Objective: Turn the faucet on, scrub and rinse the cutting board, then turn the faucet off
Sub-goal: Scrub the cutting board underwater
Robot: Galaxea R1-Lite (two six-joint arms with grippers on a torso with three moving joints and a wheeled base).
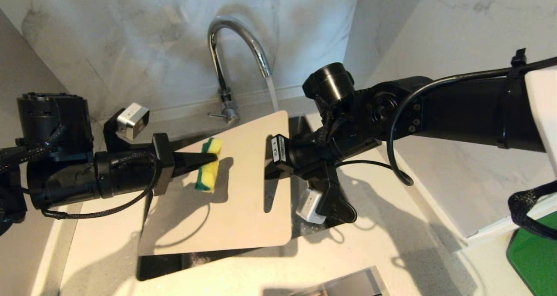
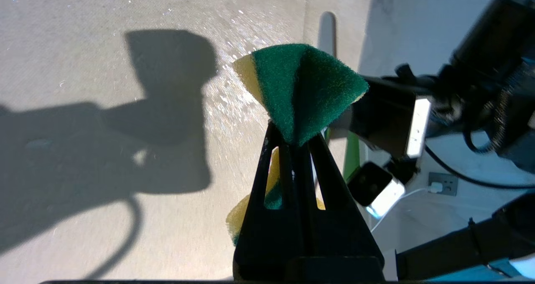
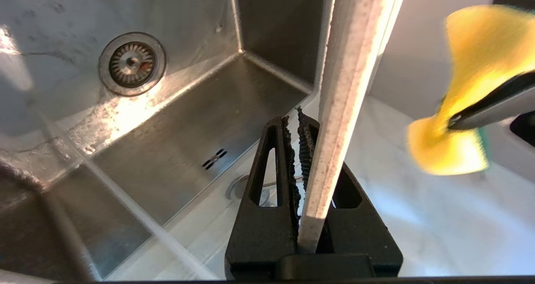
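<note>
Holding the cutting board (image 1: pixel 243 191) by its slotted edge over the sink (image 3: pixel 167 108), the right tool (image 1: pixel 273 162) tilts it beside the faucet (image 1: pixel 230 48) stream while the left tool (image 1: pixel 209 159), pinching a sponge (image 1: pixel 209 165), hovers just off its face.

sink (image 3: pixel 267 37): steel, round drain (image 3: pixel 132 63) | sponge (image 1: pixel 209 164): yellow-green | countertop (image 1: pixel 391 252): white
</note>
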